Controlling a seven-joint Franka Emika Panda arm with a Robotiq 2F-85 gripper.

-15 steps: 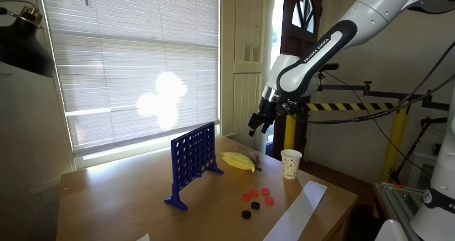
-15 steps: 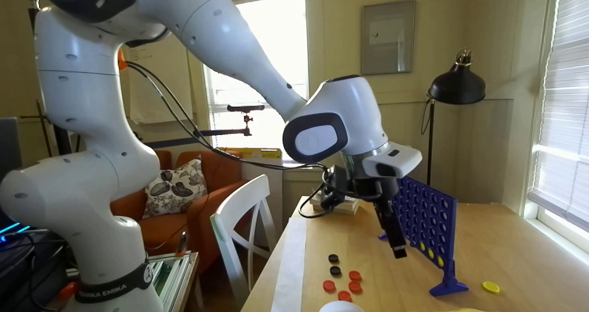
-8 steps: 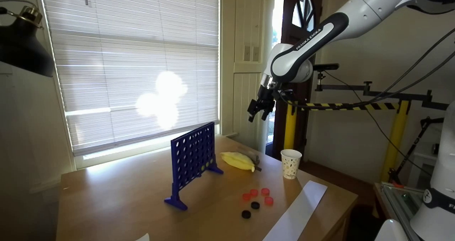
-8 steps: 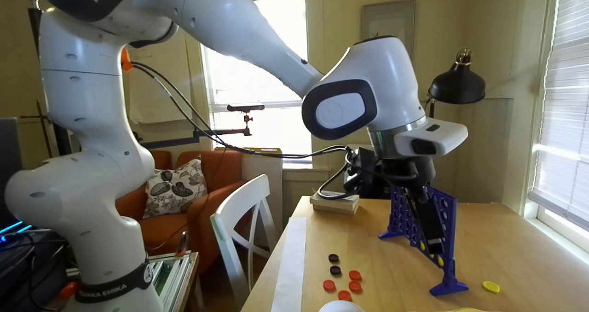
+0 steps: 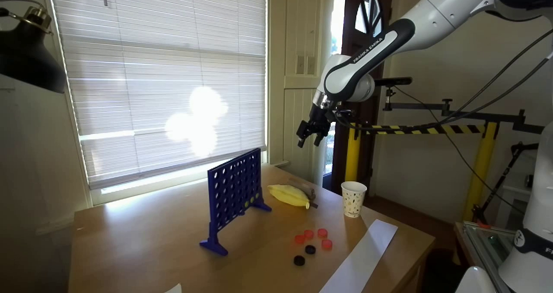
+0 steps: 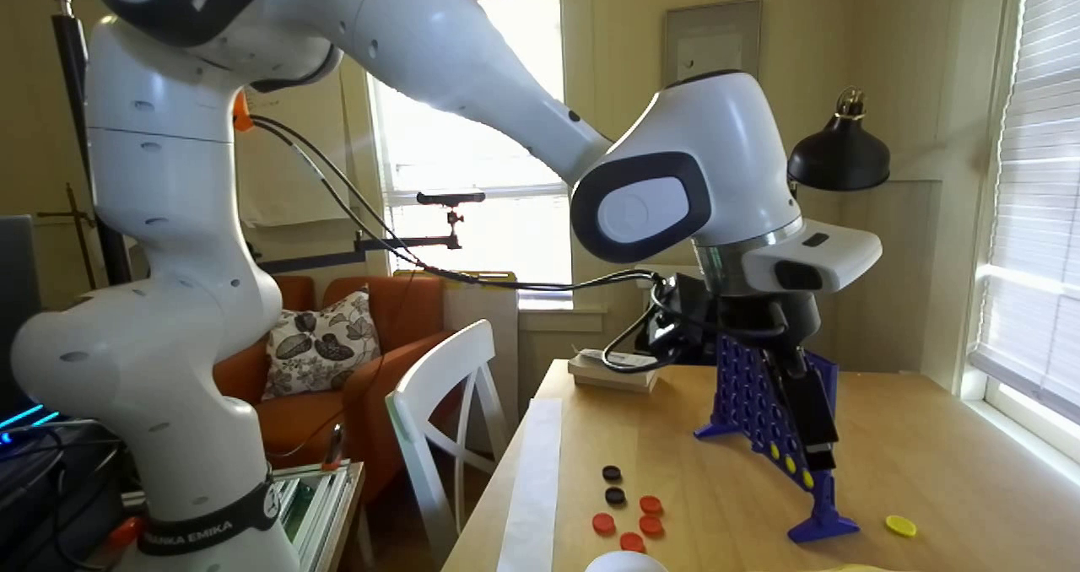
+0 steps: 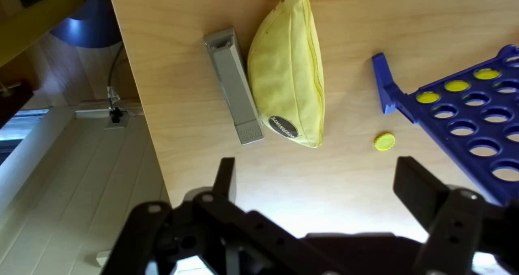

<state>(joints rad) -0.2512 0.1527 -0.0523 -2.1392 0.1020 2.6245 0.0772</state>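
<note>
While one wooden table [image 7: 174,76] fills most of your wrist view, the biggest thing on it is one blue Connect Four rack [image 7: 475,114], over to the right there, with three yellow discs [image 7: 457,85] in its bottom row. Your gripper [image 7: 318,177] hangs above the table — fingers spread wide, holding nothing. Look beyond the tips, up that view, and you've got one yellow Bananagrams pouch [image 7: 288,76] toward the gap's left, long axis roughly square to the line joining your fingertips. One speckled paper cup [image 5: 354,200] stands well apart from the rack in an exterior view. One gray stapler [image 7: 235,86] lies along the pouch's left side, seemingly touching it. Smallest stuff: four red discs [image 6: 603,524], two black discs [image 6: 615,496] and one loose yellow disc [image 7: 384,142] — that one's beyond the tips too, toward the gap's right.
</note>
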